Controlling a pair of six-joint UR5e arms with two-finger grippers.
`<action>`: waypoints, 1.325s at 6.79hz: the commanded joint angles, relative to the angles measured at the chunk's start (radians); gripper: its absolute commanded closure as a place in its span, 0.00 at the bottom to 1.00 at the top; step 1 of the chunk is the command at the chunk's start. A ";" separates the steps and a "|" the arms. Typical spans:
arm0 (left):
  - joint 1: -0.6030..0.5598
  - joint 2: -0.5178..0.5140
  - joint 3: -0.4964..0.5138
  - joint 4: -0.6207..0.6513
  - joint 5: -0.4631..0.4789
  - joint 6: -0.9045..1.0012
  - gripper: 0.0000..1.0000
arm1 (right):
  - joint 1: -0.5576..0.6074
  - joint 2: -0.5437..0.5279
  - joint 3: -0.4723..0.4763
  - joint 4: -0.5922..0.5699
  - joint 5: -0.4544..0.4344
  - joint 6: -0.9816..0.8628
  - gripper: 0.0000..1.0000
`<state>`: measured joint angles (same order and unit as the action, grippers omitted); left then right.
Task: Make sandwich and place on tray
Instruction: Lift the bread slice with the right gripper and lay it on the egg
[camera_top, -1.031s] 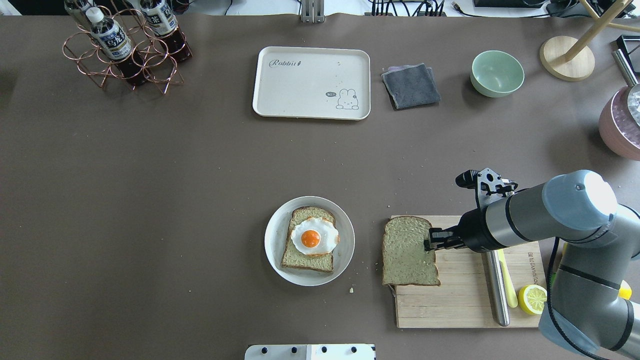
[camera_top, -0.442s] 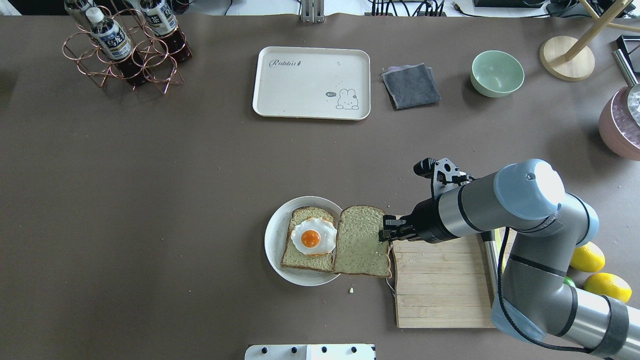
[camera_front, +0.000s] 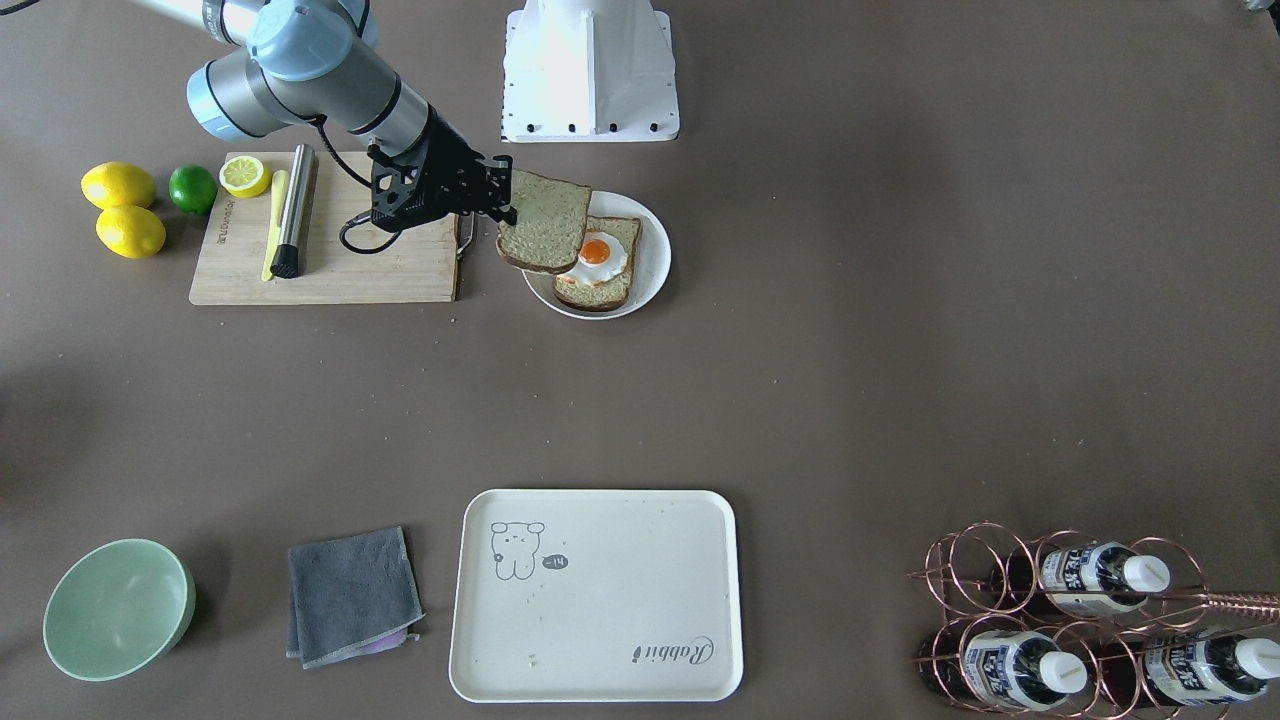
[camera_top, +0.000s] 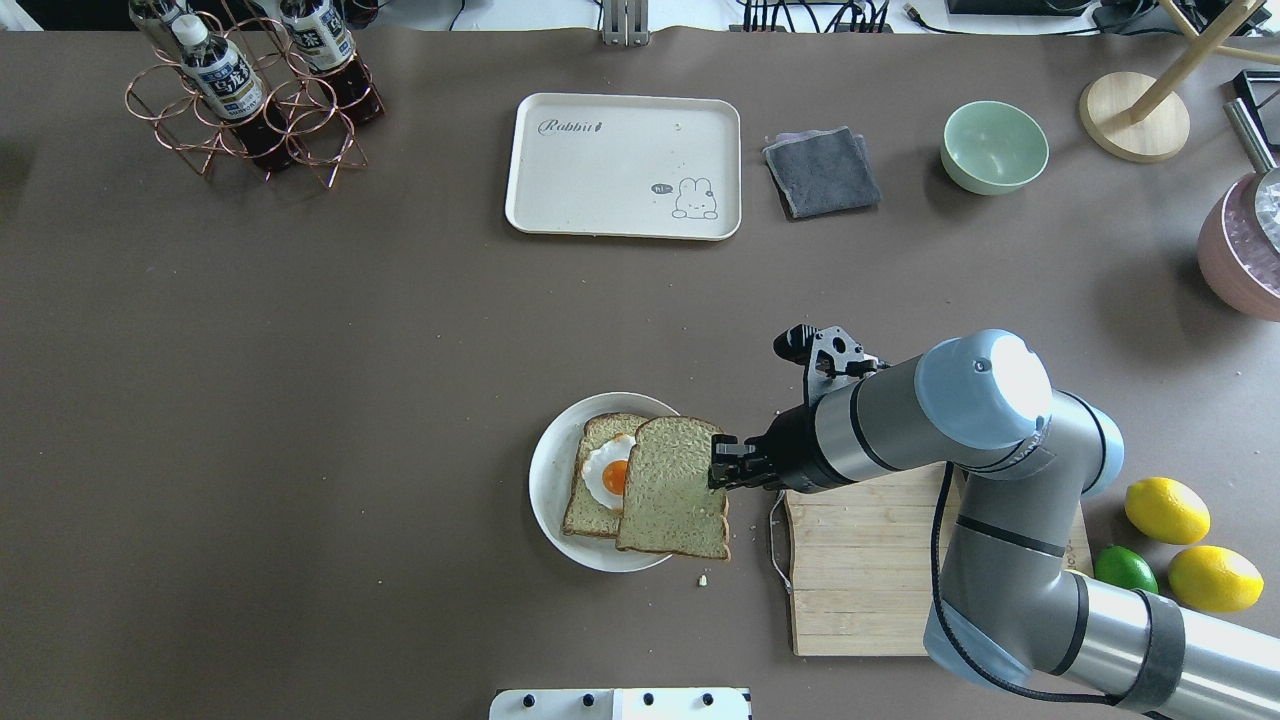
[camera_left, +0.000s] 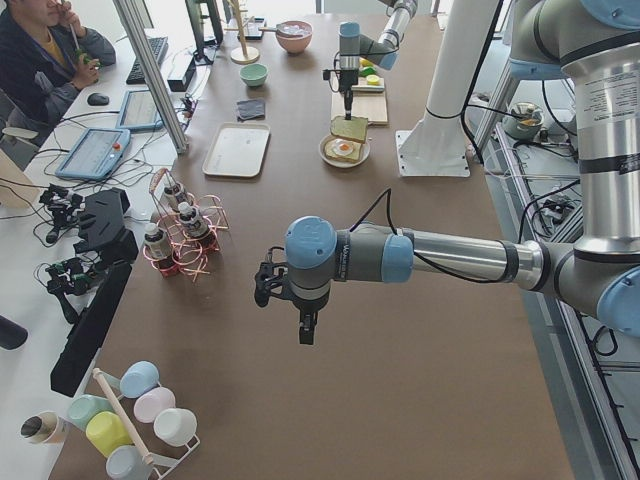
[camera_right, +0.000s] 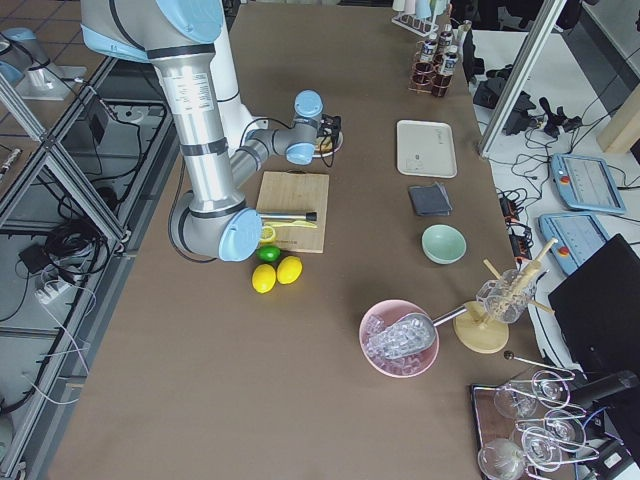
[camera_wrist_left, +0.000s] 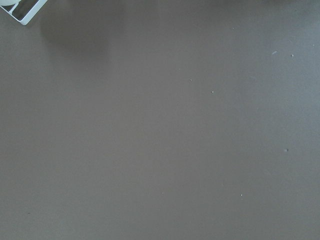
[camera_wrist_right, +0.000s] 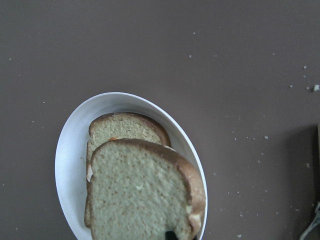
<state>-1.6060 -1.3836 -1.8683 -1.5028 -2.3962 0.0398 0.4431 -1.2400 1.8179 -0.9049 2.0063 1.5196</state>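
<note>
My right gripper (camera_top: 720, 462) is shut on the right edge of a greenish-tan bread slice (camera_top: 672, 490) and holds it above the small round white plate (camera_top: 548, 470). The slice half covers the fried egg (camera_top: 608, 478), which lies on the second slice (camera_top: 592, 512). In the right wrist view the held slice (camera_wrist_right: 140, 195) overlaps the lower slice (camera_wrist_right: 125, 129). The cream tray (camera_top: 620, 165) stands empty at the far side. My left gripper (camera_left: 262, 288) shows only in the exterior left view, over bare table; I cannot tell if it is open or shut.
A wooden cutting board (camera_top: 860, 580) lies right of the plate, under my right arm. Two lemons (camera_top: 1166, 510) and a lime (camera_top: 1125, 568) lie beyond it. A grey cloth (camera_top: 821, 170), a green bowl (camera_top: 994, 146) and a bottle rack (camera_top: 250, 90) line the far edge.
My right gripper has carried the bread slice leftward from the cutting board to over the plate. The slice now overlaps the egg.
</note>
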 joint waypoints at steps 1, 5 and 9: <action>0.000 0.024 -0.005 -0.007 0.000 0.000 0.02 | -0.009 0.074 -0.070 0.001 -0.011 0.005 1.00; 0.001 0.086 0.001 -0.129 -0.003 -0.014 0.02 | -0.020 0.128 -0.130 0.001 -0.034 0.005 1.00; 0.003 0.086 0.003 -0.129 -0.003 -0.015 0.02 | -0.020 0.129 -0.135 0.001 -0.035 0.004 0.09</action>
<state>-1.6040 -1.2978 -1.8663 -1.6321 -2.3991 0.0256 0.4234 -1.1106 1.6827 -0.9035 1.9730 1.5220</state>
